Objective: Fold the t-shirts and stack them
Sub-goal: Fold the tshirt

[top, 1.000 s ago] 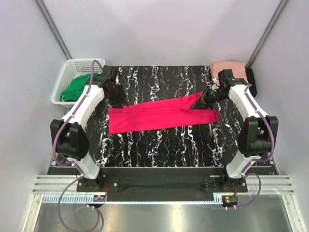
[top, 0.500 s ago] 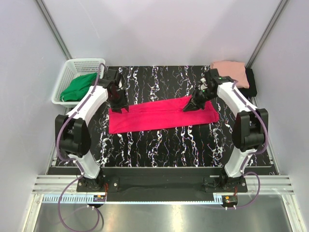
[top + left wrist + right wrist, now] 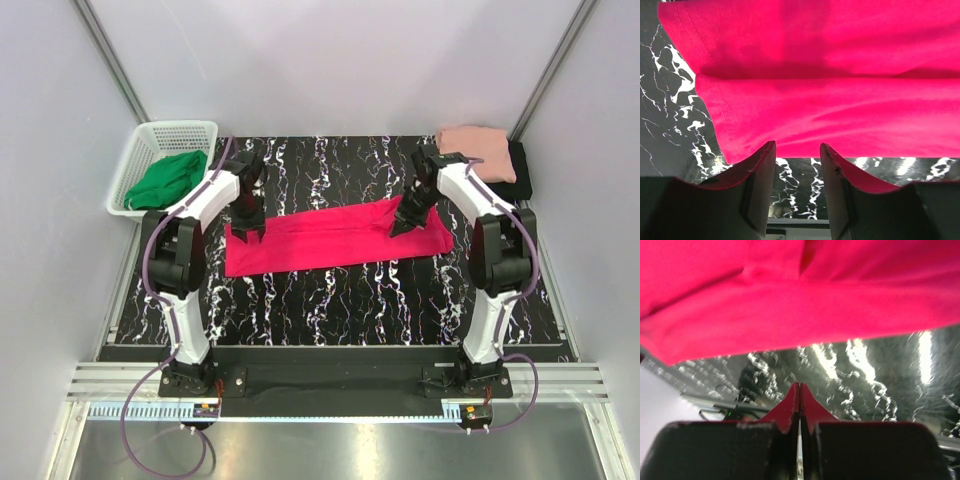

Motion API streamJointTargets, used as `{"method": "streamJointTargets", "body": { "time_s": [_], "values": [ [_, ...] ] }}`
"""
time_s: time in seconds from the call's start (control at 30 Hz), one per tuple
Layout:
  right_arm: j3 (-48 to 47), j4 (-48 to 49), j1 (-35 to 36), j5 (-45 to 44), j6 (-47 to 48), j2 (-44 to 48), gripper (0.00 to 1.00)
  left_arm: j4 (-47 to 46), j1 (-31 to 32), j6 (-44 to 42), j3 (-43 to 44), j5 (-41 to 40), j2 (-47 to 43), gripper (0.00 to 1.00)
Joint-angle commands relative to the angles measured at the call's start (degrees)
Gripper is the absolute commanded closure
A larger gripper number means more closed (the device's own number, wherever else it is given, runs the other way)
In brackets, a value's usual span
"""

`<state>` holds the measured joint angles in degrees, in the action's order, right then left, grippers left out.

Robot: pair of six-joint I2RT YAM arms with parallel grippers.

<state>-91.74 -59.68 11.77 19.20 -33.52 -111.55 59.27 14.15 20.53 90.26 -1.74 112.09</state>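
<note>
The crimson-pink t-shirt [image 3: 330, 238] lies flat across the marble table as a long folded strip. My left gripper [image 3: 247, 228] hovers at the strip's left end. In the left wrist view it [image 3: 797, 150] is open with its fingertips over the shirt's near edge. My right gripper [image 3: 402, 225] is over the strip's right part. In the right wrist view it [image 3: 800, 387] is shut and holds nothing, with the shirt [image 3: 790, 300] just ahead. The folded salmon-pink t-shirt [image 3: 475, 140] rests at the back right, on the black t-shirt [image 3: 521, 170].
A white basket [image 3: 150, 130] holding a green cloth [image 3: 165, 180] stands off the table's back left corner. Grey walls close in on both sides. The black marble table [image 3: 330, 300] shows bare in front of the strip.
The right gripper is still empty, and the shirt lies as before. It came down over the strip. The left gripper came down to the strip's left end.
</note>
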Motion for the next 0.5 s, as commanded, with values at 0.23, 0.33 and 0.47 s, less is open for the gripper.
{"method": "streamJointTargets", "body": {
  "time_s": [0.23, 0.33, 0.47],
  "values": [
    [-10.65, -5.62, -0.87, -17.97, 4.69, -10.0, 1.0, -2.22, -0.09, -0.58, -4.3, 0.24, -1.7, 1.0],
    [-11.87, -5.45, -2.63, -18.32, 4.78, -12.28, 1.0, -3.01, -0.18, -0.5, -4.04, 0.16, -0.91, 1.0],
    [-14.16, -6.41, -4.56, -18.94, 4.6, -14.05, 1.0, -3.02, -0.7, -0.76, -2.37, 0.07, 0.75, 1.0]
  ]
}}
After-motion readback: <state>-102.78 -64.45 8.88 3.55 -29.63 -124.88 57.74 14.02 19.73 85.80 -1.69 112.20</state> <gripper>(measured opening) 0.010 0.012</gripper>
